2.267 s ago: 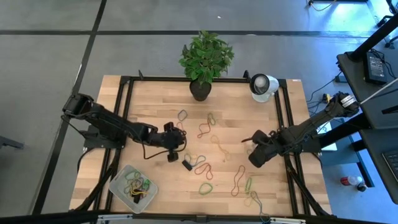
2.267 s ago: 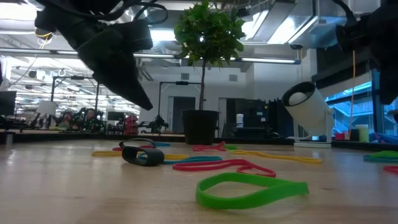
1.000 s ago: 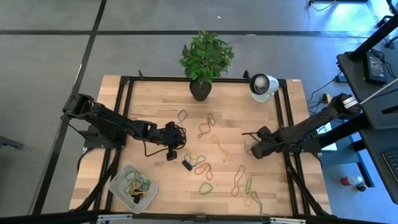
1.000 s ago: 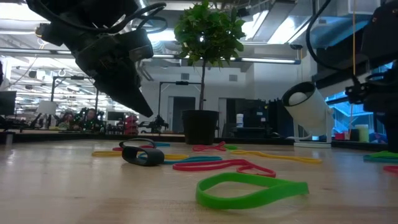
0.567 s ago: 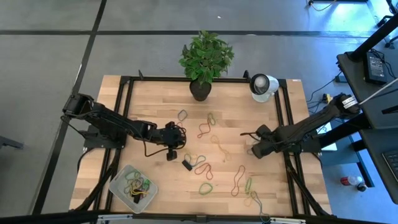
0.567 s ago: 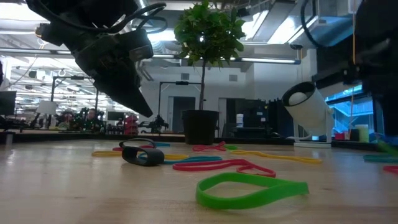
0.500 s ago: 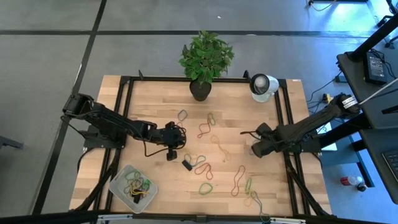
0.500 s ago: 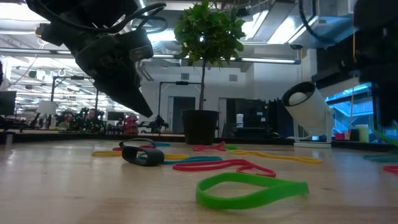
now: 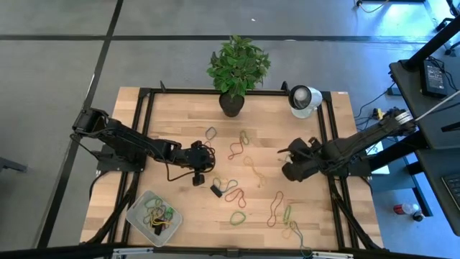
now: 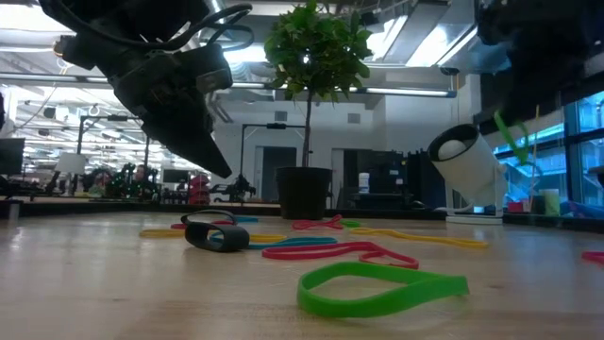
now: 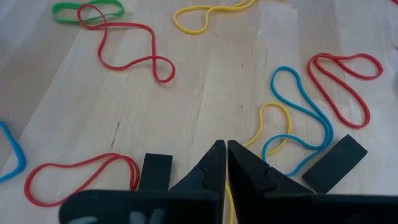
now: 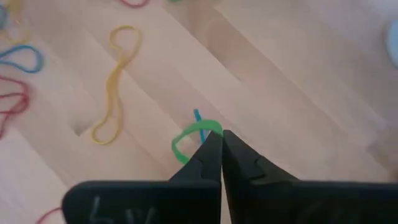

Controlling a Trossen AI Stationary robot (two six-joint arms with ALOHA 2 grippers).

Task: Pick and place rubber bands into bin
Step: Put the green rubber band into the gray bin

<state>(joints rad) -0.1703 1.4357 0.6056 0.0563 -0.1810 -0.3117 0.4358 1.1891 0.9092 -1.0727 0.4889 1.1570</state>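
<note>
A: Green band [image 12: 194,135]?
B: Pinched in right gripper [image 12: 221,144], mid-right of high view, off the table [image 9: 172,115].
A: Bin [image 9: 136,216]?
B: Lower left, holding bands.
A: Left gripper [image 11: 226,151]?
B: Clenched on nothing, left of centre, over loose bands [image 9: 235,193].

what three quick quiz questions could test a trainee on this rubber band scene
1. True or false: the right tool is shut on a green rubber band.
2. Where is the bin? A) by the plant pot B) at the table's near-left corner C) under the right arm
3. Fill in: the left tool is ____, with nothing seen between its tips, above a yellow rubber band.

Key: 1 true; 2 B; 3 shut
</note>
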